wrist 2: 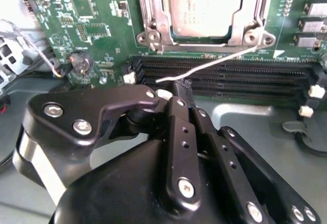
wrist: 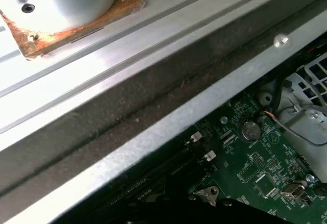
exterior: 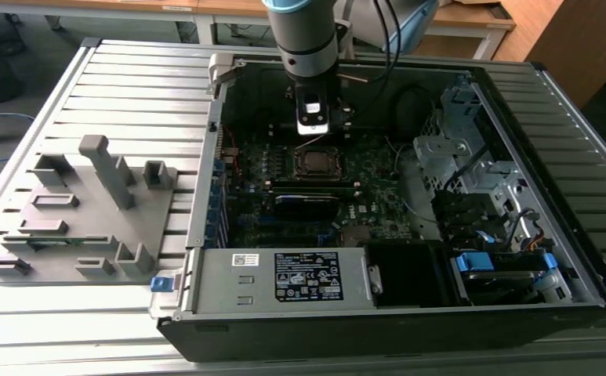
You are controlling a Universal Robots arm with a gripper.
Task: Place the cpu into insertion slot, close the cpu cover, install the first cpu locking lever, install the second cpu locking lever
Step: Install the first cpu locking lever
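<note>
Dull silver-grey cpu (wrist 2: pixel 204 9) is sitting under the shiny metal cover (wrist 2: pixel 152 20); hand (wrist 2: pixel 183 87) is pinching shut, fingertips right at the thin lever (wrist 2: pixel 214 63).

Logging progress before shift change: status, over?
Tool shut, tip beside an unlatched locking lever. Cpu seated under closed cpu cover. No obstruction seen.

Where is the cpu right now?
In the second wrist view the cpu lies framed by the cpu cover, on the green board just past the black memory slots from the gripper.
</note>
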